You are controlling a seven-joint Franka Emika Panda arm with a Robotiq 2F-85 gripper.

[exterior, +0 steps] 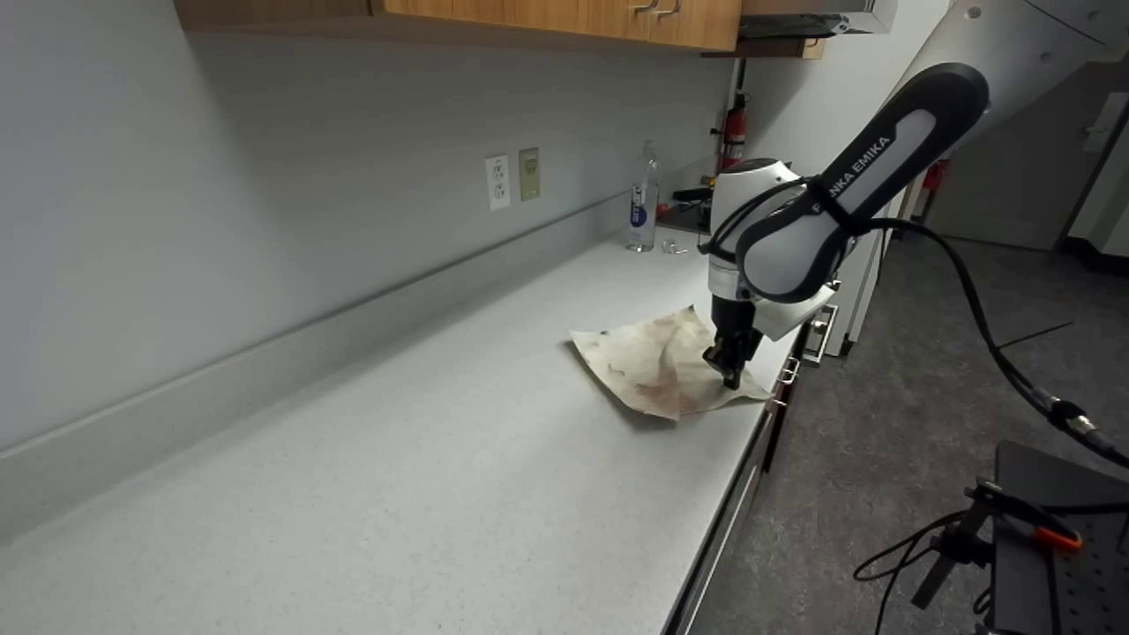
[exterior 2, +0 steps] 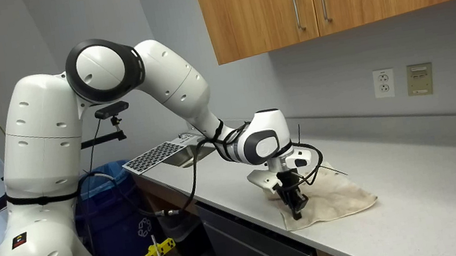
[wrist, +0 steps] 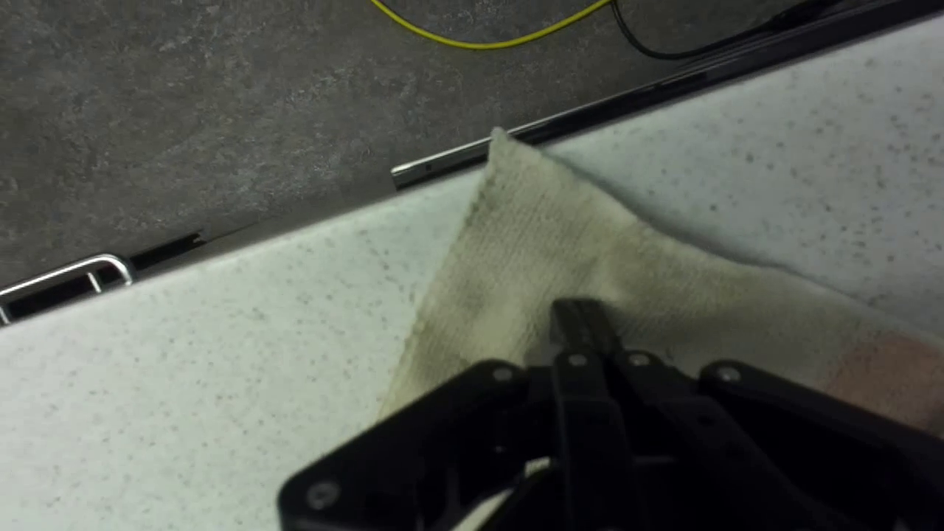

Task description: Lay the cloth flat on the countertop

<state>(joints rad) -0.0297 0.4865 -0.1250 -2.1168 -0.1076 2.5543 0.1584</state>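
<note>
"Starting closest in: see the hand?"

"Pressed together, finger against finger, and touching the cloth in the wrist view. Cannot tell about any fabric caught between; too dark and blurred at the tips."

"And the rest of the cloth?"

"Lying on the counter under the hand, with one corner out at the front edge. Not quite flat: creased across the middle and raised along a side, shadow beneath, in an exterior view. Partly covered by the hand in both exterior views, and cut off at the right of the wrist view."

"Farther back, toward the wall?"

"Can make out a clear bottle, and just beside it a transparent object, too small to name. Also some dark things, half hidden behind the arm."

"And past those?"

"Can pick out a red cylinder, too small to be sure of. Above, a wooden cabinet, cut off at the top in both exterior views."
</note>
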